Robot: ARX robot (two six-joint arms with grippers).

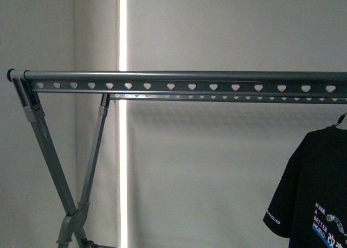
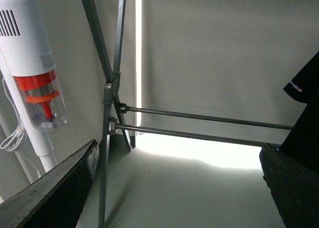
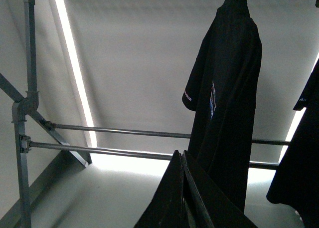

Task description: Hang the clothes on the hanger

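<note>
Front view: T-shirt (image 1: 317, 196) already hangs from the rack (image 1: 179, 81) rail, far right. Looks basically done; only retreat left, I'd judge. My right gripper (image 3: 182, 198) is closed on nothing, left gripper (image 2: 179, 188) wide open, empty.

Level front view; downward-tilted wrist views.

Plain indoor room, blank grey walls (image 1: 217, 31), drying rack (image 1: 179, 82), stick vacuum (image 2: 32, 73)
</note>
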